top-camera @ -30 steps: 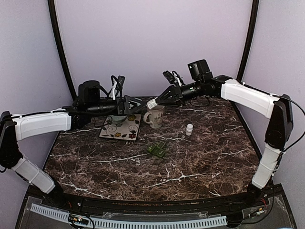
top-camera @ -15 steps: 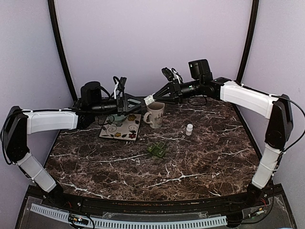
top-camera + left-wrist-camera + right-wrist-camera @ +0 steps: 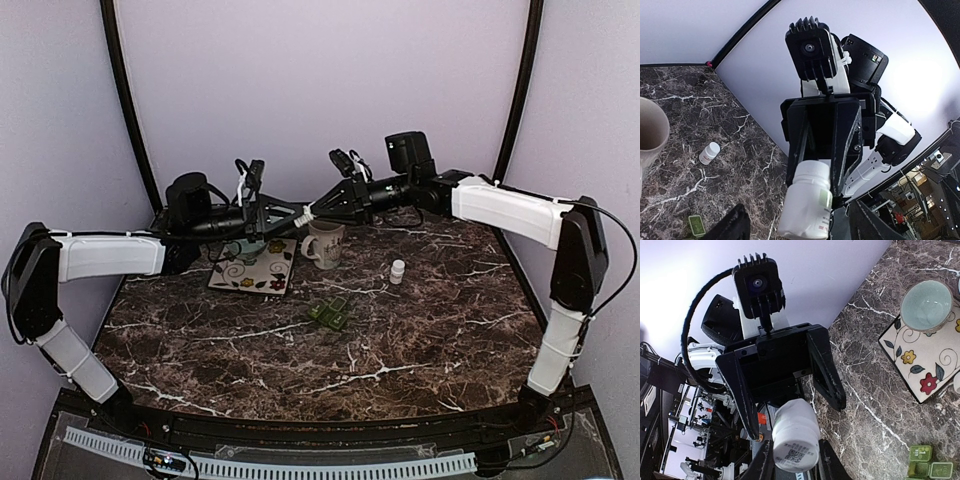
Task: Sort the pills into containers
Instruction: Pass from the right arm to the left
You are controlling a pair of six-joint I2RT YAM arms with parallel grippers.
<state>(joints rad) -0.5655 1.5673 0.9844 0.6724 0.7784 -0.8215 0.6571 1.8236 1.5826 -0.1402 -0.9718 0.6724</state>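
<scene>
A white pill bottle (image 3: 308, 212) hangs in the air above the mug (image 3: 325, 243). My right gripper (image 3: 795, 460) is shut on its cap end. The bottle's body (image 3: 807, 205) points at my left gripper (image 3: 802, 225), which is open, one finger standing off each side of the body without touching it. From the right wrist view, the left gripper (image 3: 795, 417) frames the bottle (image 3: 792, 432) with gaps on both sides. The pills themselves are out of view. The containers on the table are the mug, a green pill organiser (image 3: 330, 314) and a pale bowl (image 3: 926, 307).
A floral tile (image 3: 255, 272) carries the bowl at the back left. A small white bottle (image 3: 398, 271) stands right of the mug. The green organiser lies mid-table. The back wall is close behind both wrists.
My right gripper has carried the bottle leftwards. The left gripper has come in to meet it, now straddles the bottle, and its jaws have narrowed slightly.
</scene>
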